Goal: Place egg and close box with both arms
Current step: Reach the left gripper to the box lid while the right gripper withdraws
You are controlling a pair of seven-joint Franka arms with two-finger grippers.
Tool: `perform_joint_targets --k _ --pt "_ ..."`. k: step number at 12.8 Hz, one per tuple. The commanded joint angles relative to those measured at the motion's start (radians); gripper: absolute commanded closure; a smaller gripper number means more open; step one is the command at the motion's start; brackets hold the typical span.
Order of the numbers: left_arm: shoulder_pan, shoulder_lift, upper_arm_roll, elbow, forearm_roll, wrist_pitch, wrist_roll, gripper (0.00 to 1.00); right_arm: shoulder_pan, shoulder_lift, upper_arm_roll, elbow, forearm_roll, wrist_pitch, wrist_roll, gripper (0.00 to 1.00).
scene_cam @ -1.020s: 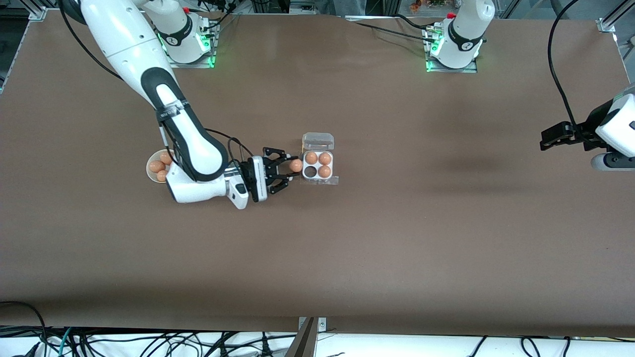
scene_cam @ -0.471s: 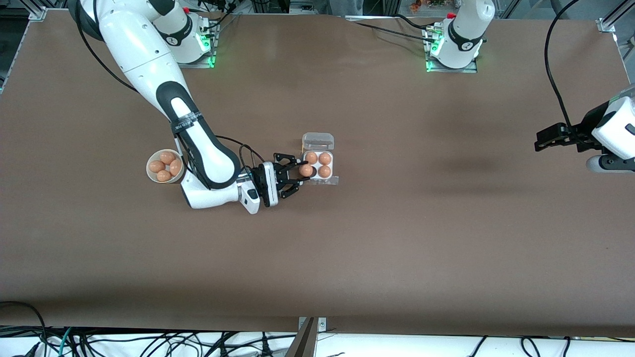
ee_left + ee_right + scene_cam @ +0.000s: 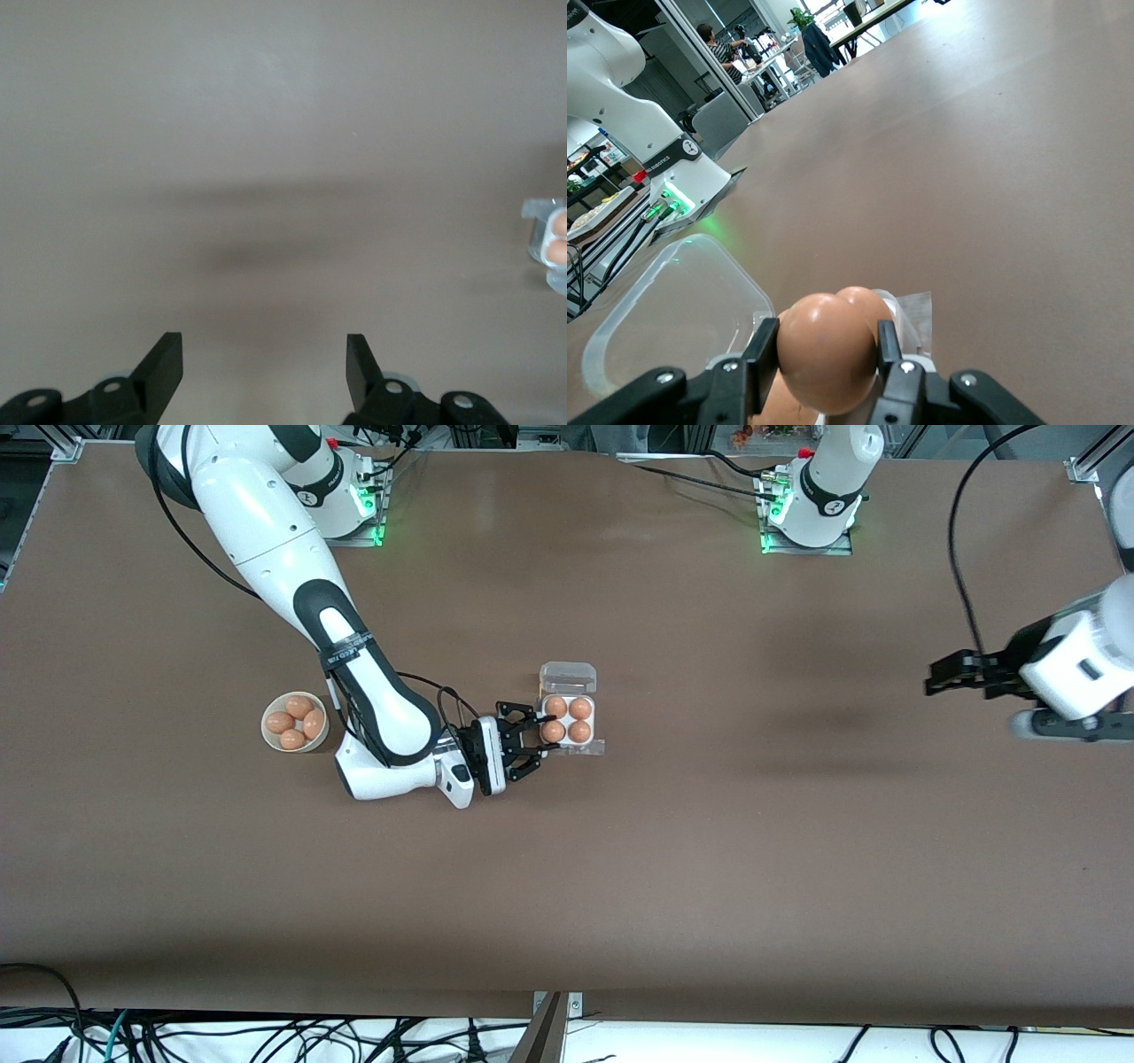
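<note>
A second earlier our right claw (image 3: 534, 740) had carried the egg (image 3: 553, 732) just short of the box (image 3: 569, 726), beside its one empty cell; now the egg sat over that cell, the one nearer the front camera at the right arm's end, and all four cells looked filled. In the right wrist view the fingers (image 3: 891, 350) were clamped on either side of the egg (image 3: 827, 351), so we judged it lowered into place but not yet let go. We could not tell whether it rested fully on the cell floor.

Meanwhile our left claw (image 3: 952, 674) had drifted in from the left arm's end of the table (image 3: 709, 850), over bare surface and well apart from the box. Its fingers (image 3: 165, 361) stood apart with nothing between them, and the box (image 3: 550, 241) showed only at the edge of its wrist view.

We took this to mean the placing was nearly done and the closing was next. The clear lid (image 3: 568, 677) lay open, farther from the front camera than the tray.

The white bowl (image 3: 295, 723) with four spare eggs sat toward the right arm's end, clear of the work. The one thing in the way of the lid was our own right claw, reaching over the box edge.
</note>
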Motion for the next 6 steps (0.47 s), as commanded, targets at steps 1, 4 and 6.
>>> perform_joint_targets --k 1,4,6 --pt "-0.028 0.052 -0.004 0.013 -0.082 -0.03 -0.018 0.58 0.014 0.02 0.003 0.03 0.022 0.004 -0.012 0.74" --pt "-0.029 0.104 -0.023 0.013 -0.176 -0.093 -0.059 0.8 0.021 0.026 0.003 0.03 0.022 0.004 -0.008 0.72" --pt "-0.032 0.126 -0.072 0.013 -0.182 -0.095 -0.095 0.84 0.029 0.026 0.003 0.03 0.023 0.005 -0.005 0.7"
